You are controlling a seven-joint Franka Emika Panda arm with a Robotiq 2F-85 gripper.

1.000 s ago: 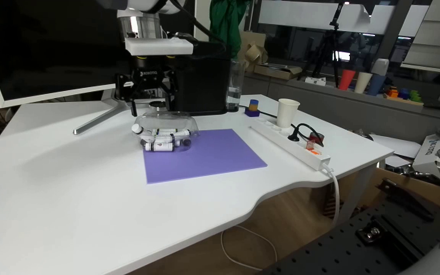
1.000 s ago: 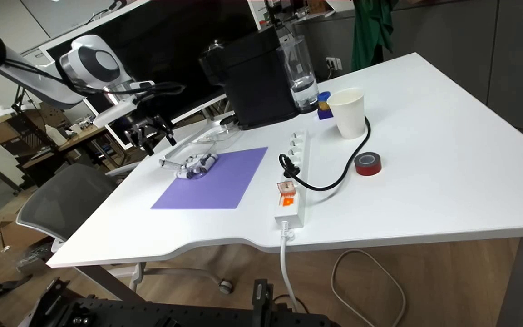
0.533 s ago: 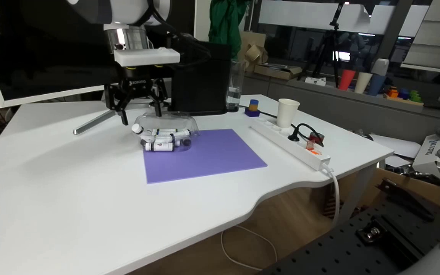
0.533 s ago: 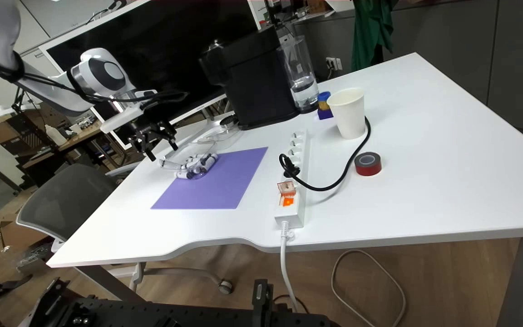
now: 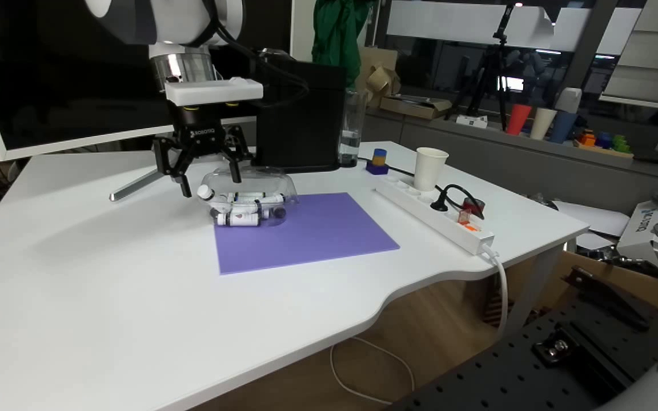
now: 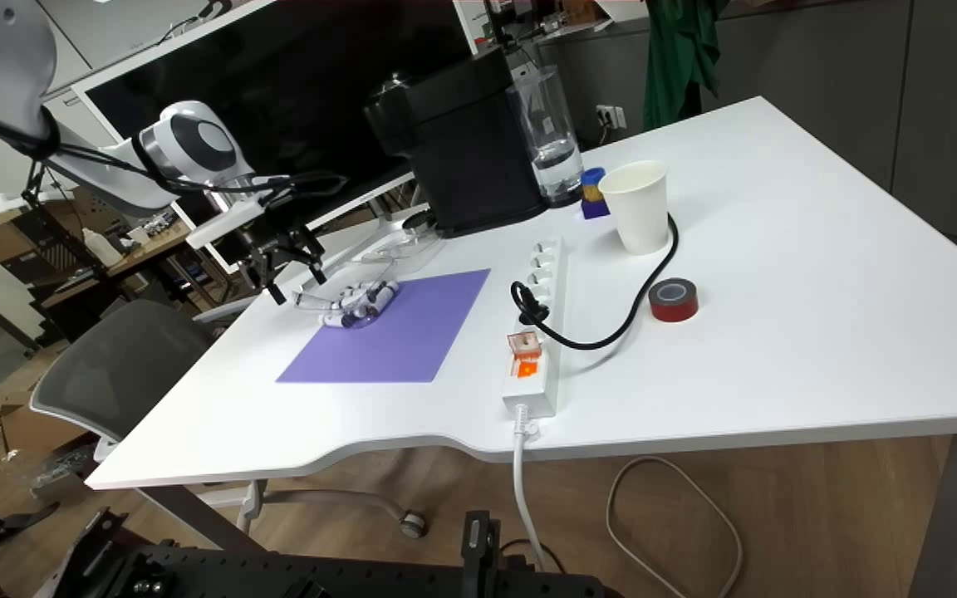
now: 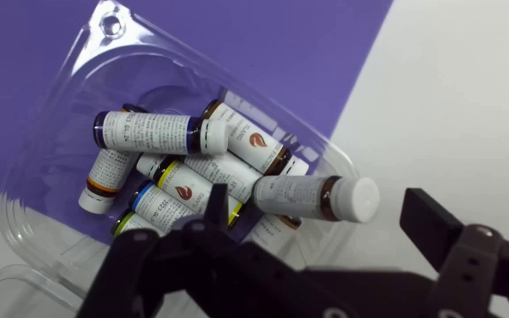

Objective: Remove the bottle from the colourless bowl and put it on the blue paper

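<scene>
Can read ROBOTIQ in white on the black two-fingered gripper (image 5: 211,181), held above one edge of the colourless see-through plastic bowl (image 7: 100,48) with fingers spread wide. Find the small cylindrical brown-glass bottle with white cap and white label (image 7: 312,198) lying in the bowl on top of others and jutting cap-first over the rim; see it between both fingertips in the wrist view, with a gap on either side. Can make out only fine, blurred print on its label.

Read more on the neighbours: "2023" and part of a date on the white-labelled bottle with deep blue bands (image 7: 157,134), "2023" again on the white-labelled bottle with a light blue band (image 7: 164,208). Catch "LANG" beside a red-brown, flame-like emblem on both the white-labelled bottle with yellow bands (image 7: 199,187) and the white-labelled bottle with brown ends (image 7: 254,134); catch "FACTO" on the yellow-banded one too.

See the bowl resting partly on the flat rectangular sheet of purple-blue paper (image 5: 300,234), partly on the white tabletop (image 5: 106,274). Cannot read the sideways lettering on the white cardboard box (image 5: 640,237) in an exterior view.
</scene>
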